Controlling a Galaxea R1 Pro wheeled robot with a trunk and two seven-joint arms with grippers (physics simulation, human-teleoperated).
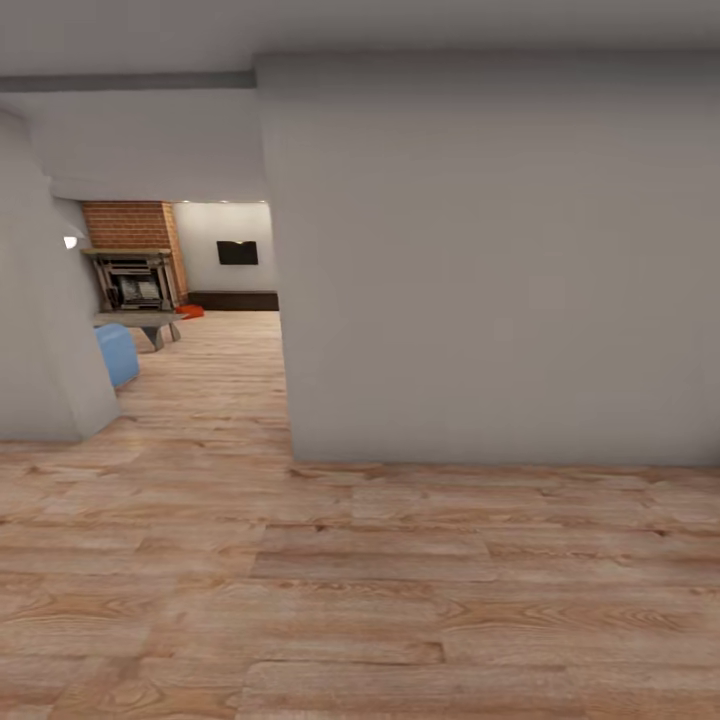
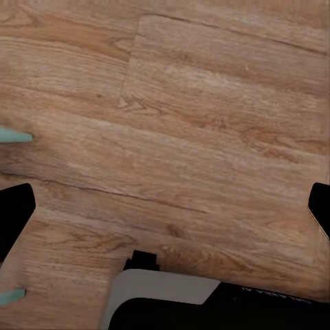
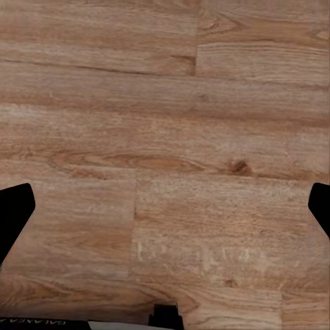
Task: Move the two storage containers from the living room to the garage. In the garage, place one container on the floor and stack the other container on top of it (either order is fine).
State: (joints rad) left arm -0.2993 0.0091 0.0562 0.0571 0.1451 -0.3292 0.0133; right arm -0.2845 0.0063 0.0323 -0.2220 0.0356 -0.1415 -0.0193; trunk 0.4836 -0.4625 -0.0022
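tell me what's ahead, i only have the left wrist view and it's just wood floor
observer: A grey wall stands ahead on the right. Left of it, farther back, is a brick fireplace.
operator: any bin back there
observer: An orange-red thing lies on the floor far back, by the dark cabinet. It is too small to say whether it is a bin.
operator: right gripper holding anything
observer: No. The right gripper is open over bare planks, with nothing between its fingers.
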